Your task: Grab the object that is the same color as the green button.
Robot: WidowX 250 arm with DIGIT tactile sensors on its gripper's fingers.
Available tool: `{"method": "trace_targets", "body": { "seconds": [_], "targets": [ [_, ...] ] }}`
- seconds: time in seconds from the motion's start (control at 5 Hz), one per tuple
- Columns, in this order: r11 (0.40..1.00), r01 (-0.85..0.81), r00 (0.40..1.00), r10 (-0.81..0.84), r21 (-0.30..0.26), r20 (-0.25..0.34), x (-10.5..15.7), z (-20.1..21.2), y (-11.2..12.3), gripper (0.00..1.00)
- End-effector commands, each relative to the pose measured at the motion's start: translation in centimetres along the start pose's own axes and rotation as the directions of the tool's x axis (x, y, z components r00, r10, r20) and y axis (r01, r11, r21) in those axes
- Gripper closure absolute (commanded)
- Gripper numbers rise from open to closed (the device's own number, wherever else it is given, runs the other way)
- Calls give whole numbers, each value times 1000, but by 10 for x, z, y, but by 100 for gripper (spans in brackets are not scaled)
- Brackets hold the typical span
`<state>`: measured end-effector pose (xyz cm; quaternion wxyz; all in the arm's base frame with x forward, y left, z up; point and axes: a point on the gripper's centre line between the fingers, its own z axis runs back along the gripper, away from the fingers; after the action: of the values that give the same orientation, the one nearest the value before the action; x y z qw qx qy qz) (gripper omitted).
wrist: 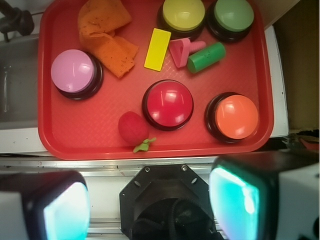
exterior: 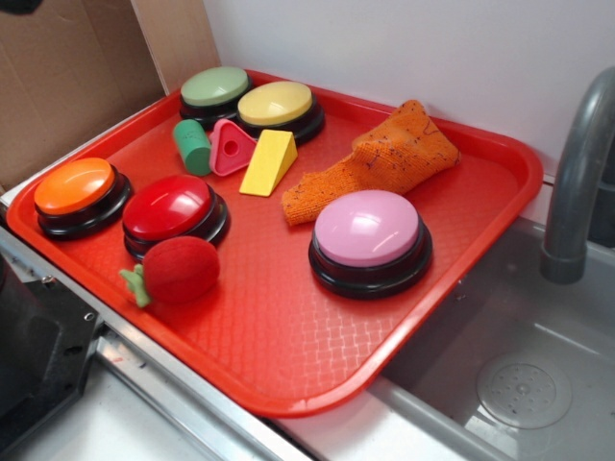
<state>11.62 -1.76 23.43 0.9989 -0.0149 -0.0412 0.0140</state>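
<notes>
The claw (wrist: 145,205) hangs wide apart, gripping nothing, above the red tray (wrist: 90,142). The green cylinder (wrist: 206,57) lies at seven o'clock of the green button (wrist: 233,15), touching the pink triangle (wrist: 181,51).

Green cylinder (exterior: 192,146); pale-green button (exterior: 214,88); red tray (exterior: 288,317).

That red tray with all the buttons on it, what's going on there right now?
Nothing is being handled yet. The red tray holds five dome buttons, an orange cloth, a toy strawberry and three small blocks. The gripper hangs above the tray's near edge, its fingers spread wide with nothing between them. The small green cylinder lies on its side touching the pink triangle block, just in front of the green button, untouched.
</notes>
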Motion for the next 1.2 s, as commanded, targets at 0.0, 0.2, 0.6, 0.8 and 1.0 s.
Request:
{"method": "trace_targets", "body": {
  "seconds": [0.0, 0.2, 0.6, 0.8, 1.0],
  "targets": [
    [1000, 0, 1000, 0, 0, 0, 0, 0, 0, 0],
    [992, -124, 992, 124, 11, -17, 20, -11, 12, 0],
    [891, -454, 890, 455, 21, -26, 75, -55, 62, 0],
    [817, -575, 818, 575, 37, -6, 91, -78, 85, 0],
    [722, -691, 723, 691, 27, 24, 103, -103, 105, 0]
  ]
}}
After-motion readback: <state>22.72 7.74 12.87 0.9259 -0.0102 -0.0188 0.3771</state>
